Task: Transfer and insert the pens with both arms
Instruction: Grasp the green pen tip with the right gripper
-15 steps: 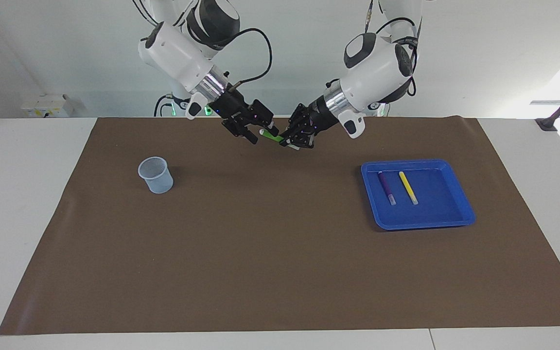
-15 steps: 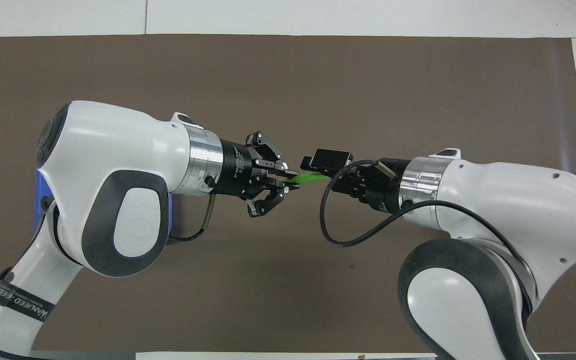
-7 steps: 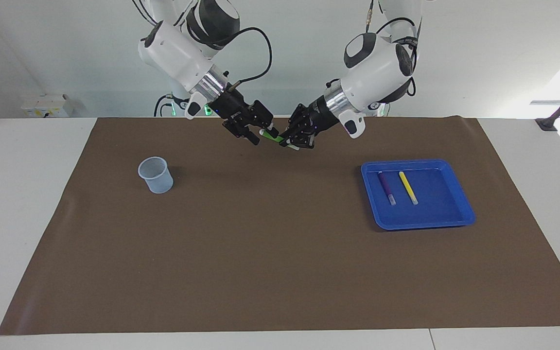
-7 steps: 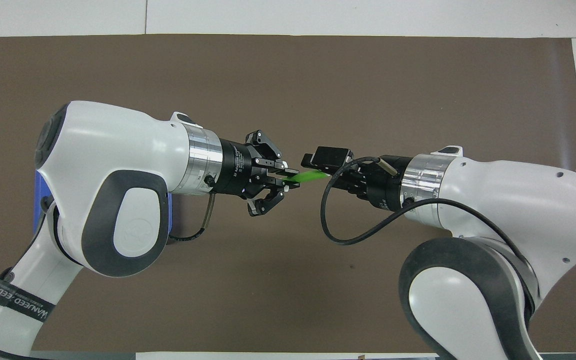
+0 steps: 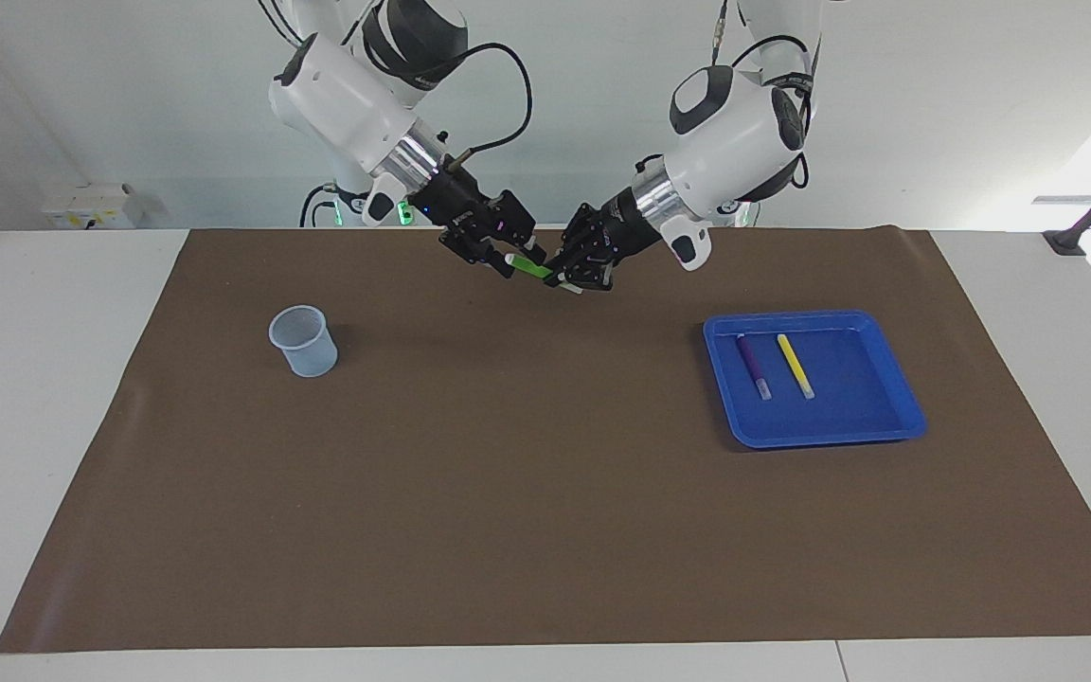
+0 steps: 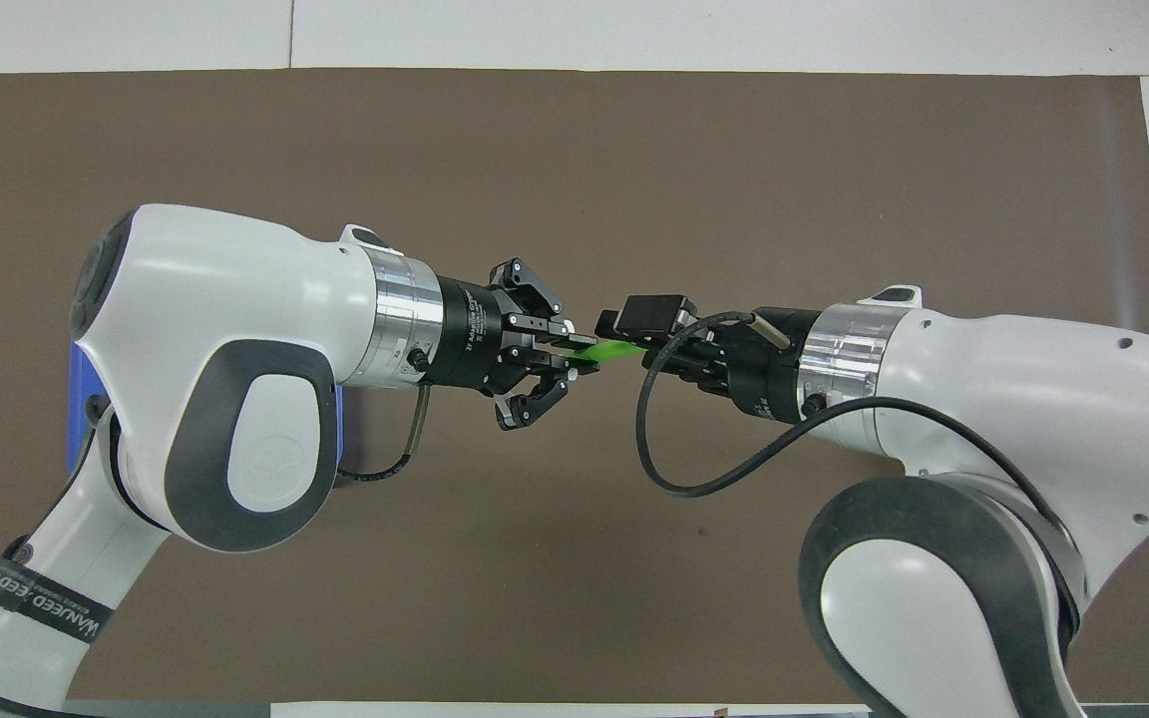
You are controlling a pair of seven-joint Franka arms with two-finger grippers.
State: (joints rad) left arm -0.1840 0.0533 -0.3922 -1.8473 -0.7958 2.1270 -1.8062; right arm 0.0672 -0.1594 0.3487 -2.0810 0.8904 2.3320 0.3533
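A: Start at the right arm's end. How much room is there?

B: Plenty. The plastic cup (image 5: 302, 340) stands alone on the brown mat (image 5: 545, 530), well in from the mat's edge, with bare mat all round it. The whole stretch of mat farther from the robots is free too.

A: And in the middle?

B: Both grippers hang over the middle of the mat. The right gripper (image 5: 506, 261) sits at one end of the green pen (image 5: 533, 269); I can't tell whether its fingers are closed on it. The left gripper (image 5: 576, 278) is pinching the other end, fingertips pressed on the pen.

A: Anything changed from a second ago?

B: The right gripper has drawn its fingers closer together. The left arm hasn't moved.

A: Their poses?

B: Both wrists slope down and inward, toward each other, so the pen bridges them at a slight tilt, clear of the mat.

A: And at the left arm's end?

B: The blue tray (image 5: 896, 417) lies near the mat's edge, with the purple pen (image 5: 752, 365) and the yellow pen (image 5: 795, 366) lying side by side in it, apart.
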